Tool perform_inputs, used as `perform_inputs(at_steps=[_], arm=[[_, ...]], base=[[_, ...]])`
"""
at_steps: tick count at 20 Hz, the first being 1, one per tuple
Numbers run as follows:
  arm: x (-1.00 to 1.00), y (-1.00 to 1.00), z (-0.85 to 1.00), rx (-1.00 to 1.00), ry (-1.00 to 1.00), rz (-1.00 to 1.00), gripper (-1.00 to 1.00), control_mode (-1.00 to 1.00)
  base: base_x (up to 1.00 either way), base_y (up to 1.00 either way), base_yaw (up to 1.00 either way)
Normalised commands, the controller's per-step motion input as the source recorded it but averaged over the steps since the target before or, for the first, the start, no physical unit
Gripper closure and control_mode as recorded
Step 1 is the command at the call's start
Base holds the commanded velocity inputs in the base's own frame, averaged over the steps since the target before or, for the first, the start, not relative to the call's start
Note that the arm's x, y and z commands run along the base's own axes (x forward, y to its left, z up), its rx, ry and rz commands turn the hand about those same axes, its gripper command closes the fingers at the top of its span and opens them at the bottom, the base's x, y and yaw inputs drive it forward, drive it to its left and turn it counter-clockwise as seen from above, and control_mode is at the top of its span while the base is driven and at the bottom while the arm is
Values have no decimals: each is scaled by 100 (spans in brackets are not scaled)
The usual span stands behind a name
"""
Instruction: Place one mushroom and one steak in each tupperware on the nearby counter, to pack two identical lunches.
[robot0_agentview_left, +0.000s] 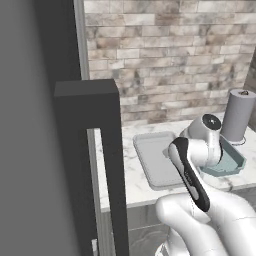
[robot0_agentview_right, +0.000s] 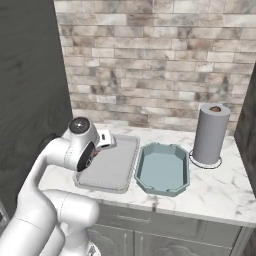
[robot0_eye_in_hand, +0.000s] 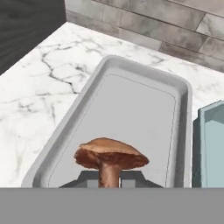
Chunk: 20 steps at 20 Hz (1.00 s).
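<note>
Backdrop: brick-pattern tile wall (robot0_agentview_right: 150, 60) behind a white marble worktop (robot0_agentview_right: 220, 190) over grey cabinet fronts; a dark tall cabinet side stands at the left.
Grey tupperware: light-grey rectangular container (robot0_eye_in_hand: 131, 109) with rounded corners, lying flat on the worktop; its floor looks bare, so it appears ready to take the first item.
Teal tupperware: octagonal container (robot0_agentview_right: 162, 170) just beside the grey one on its right, open side up, with nothing seen inside. The two sit side by side, which I judge keeps both lunches within one reach of the arm.
Paper towel roll: upright grey roll (robot0_agentview_right: 210, 132) near the teal container, apart from it, out of the packing path.
Pincer: the pincer (robot0_eye_in_hand: 109, 177) is closed on the stem of a mushroom, fingers clamped at either side of the pale stalk.
Mushroom: brown-capped mushroom (robot0_eye_in_hand: 110, 155), held cap-up above the near end of the grey container's floor. Gripping the stem rather than the broad cap seems a sensible choice, since the narrow stalk fits between the fingers.
Arm: white arm (robot0_agentview_right: 65, 150) bent over the left part of the worktop, hand above the grey container's left edge region.
Step in hand: carrying the mushroom in over the grey container, by my reading; release not yet made.
Left to do: neither container holds food so far.
</note>
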Motion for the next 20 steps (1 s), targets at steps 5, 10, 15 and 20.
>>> perform_inputs(at_steps=[5, 10, 15, 20], arm=[[59, 0, -22, 0, 15, 0, 100, -100], [61, 0, -14, 0, 17, 0, 100, -100], [56, -7, -27, 0, 4, 0, 100, -100], [34, -29, -54, 0, 0, 0, 100, -100]], base=[[0, 0, 0], [0, 0, 0], [0, 0, 0], [0, 0, 0]])
